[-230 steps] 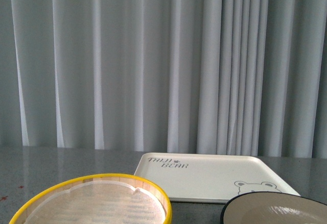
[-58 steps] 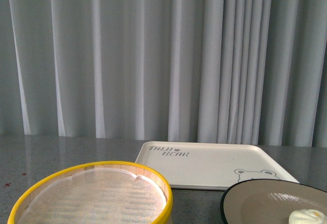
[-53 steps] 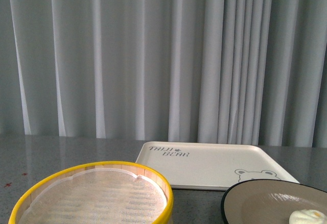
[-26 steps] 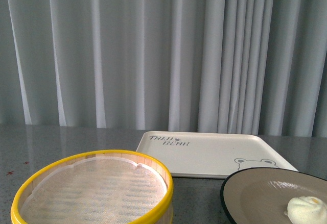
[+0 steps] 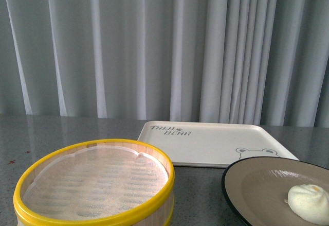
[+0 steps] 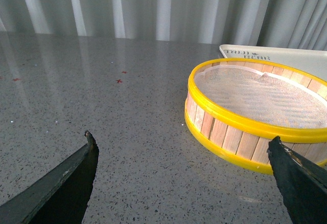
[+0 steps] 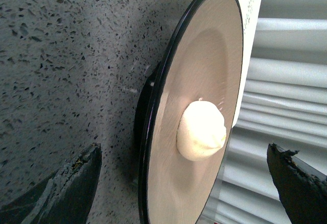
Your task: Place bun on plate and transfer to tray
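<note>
The cream-white bun [image 5: 308,203] lies on the tan, black-rimmed plate [image 5: 257,185] at the front right of the table. In the right wrist view the bun [image 7: 202,128] rests near the middle of the plate [image 7: 204,55]. My right gripper [image 7: 184,151] is open and stands back from the plate's rim, its dark fingers [image 7: 71,183] wide apart and touching nothing. The cream tray [image 5: 205,141] with the bear drawing lies flat behind the plate. My left gripper [image 6: 182,141] is open over bare table beside the steamer basket. Neither gripper shows in the front view.
A yellow-rimmed wooden steamer basket [image 5: 95,182] with a white liner stands at the front left, close to the tray's near corner; the left wrist view shows the basket [image 6: 255,106] too. Grey speckled tabletop [image 6: 102,96] stretches beyond it. White curtains hang behind the table.
Over the last second the front view has tilted down, bringing more of the basket, plate and bun into sight. At 4.4 s ago the visible part of the plate showed no bun.
</note>
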{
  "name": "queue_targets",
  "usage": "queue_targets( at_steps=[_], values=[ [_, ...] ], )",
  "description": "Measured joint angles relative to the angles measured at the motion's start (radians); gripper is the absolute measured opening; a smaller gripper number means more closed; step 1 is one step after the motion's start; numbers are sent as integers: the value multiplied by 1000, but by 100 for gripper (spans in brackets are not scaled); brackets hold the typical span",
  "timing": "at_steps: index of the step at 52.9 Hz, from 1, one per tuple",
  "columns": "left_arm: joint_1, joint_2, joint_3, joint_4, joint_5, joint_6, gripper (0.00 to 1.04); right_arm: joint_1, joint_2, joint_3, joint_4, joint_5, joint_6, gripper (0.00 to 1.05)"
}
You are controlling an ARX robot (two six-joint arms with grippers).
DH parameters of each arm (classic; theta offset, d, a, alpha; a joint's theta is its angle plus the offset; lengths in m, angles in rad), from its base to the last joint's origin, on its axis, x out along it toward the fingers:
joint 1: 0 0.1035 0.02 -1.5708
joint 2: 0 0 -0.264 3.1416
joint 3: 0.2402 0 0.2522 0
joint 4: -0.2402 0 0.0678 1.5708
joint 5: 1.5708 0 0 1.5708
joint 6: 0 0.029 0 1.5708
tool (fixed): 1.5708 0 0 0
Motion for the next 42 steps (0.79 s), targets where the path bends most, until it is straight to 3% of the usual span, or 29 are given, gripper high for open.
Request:
queue_targets(
  at_steps=[17, 42],
  values=[
    [0, 0, 0, 0, 0, 0, 98, 9, 147, 0, 148, 3, -23, 96],
    [0, 0, 0, 0, 0, 0, 98, -1, 225, 14, 192, -5, -25, 94]
  ],
)
